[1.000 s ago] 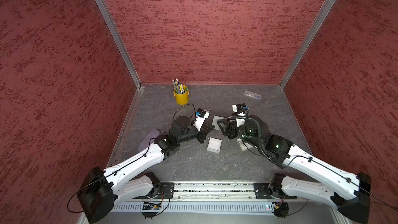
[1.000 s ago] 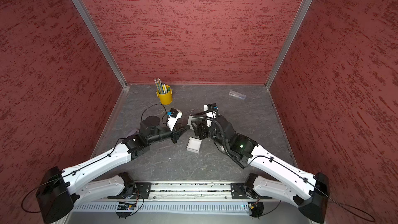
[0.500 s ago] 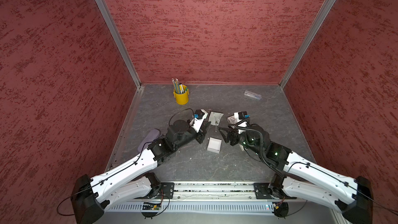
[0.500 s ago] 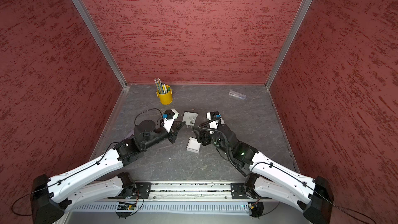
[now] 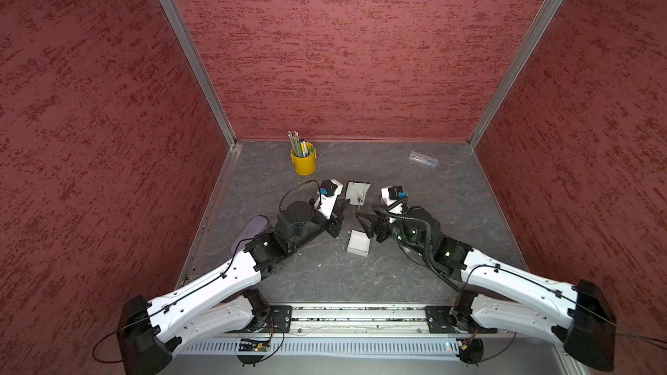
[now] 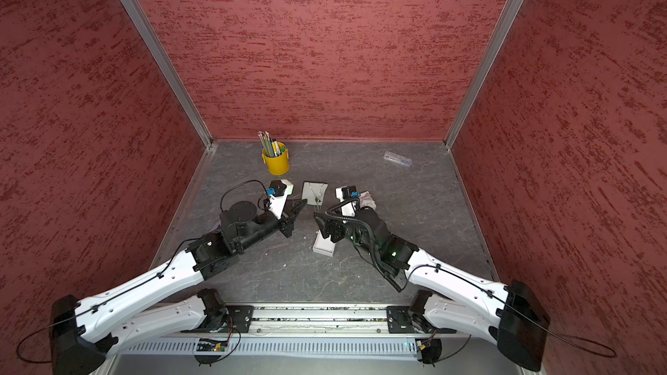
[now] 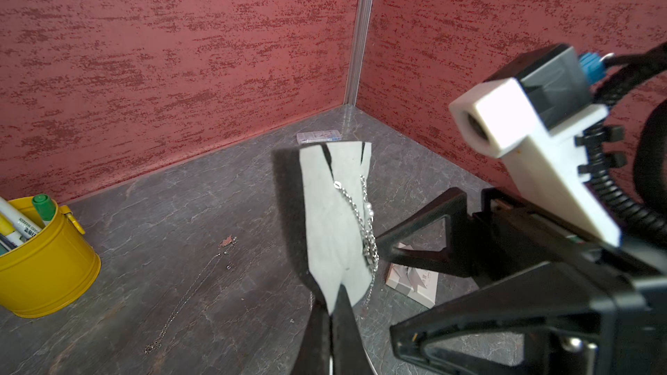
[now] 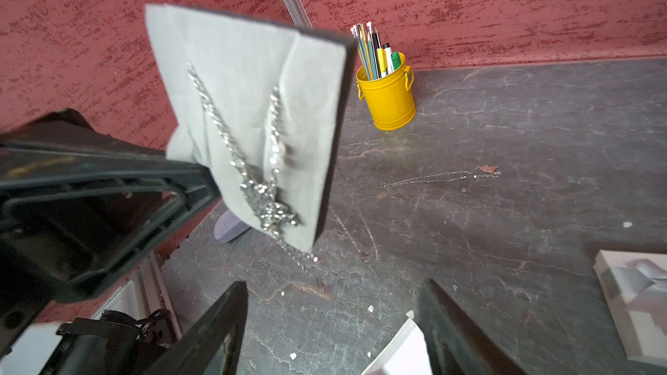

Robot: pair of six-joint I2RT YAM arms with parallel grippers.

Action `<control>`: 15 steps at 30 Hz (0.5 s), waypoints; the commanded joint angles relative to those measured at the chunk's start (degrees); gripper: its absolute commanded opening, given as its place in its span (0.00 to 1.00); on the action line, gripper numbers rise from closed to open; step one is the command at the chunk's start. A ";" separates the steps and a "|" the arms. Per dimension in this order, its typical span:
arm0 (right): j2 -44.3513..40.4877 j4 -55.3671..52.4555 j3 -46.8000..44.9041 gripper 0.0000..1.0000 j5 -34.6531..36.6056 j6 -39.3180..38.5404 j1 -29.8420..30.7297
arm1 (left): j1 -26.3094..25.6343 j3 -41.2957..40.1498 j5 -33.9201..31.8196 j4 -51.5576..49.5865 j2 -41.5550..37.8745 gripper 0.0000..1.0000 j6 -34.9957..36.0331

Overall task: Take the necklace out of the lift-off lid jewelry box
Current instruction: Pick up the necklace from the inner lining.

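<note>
Rough red walls stand around a grey, stony table. The left end effector pinches a corner of a soft grey card, held up off the table. The shiny silver necklace hangs on the card, running top to bottom, sparkly part low. The right end effector is spread wide beside it. The white box below is partly hidden
</note>
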 commanded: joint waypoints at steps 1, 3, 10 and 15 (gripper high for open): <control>1.41 3.74 2.76 0.73 -0.38 -2.85 -0.02 | -0.17 1.00 -0.83 2.00 -1.45 0.00 -0.88; 2.40 4.88 2.81 0.68 -0.40 -3.83 -0.02 | -0.30 0.83 -1.05 2.20 -2.03 0.00 -1.17; 4.80 10.17 3.36 0.61 -1.35 -4.97 -0.04 | -0.26 0.65 -1.22 2.21 -2.90 0.00 -1.70; 6.02 11.71 4.00 0.60 -1.52 -5.87 -0.03 | -0.28 0.65 -1.29 2.34 -3.04 0.00 -1.85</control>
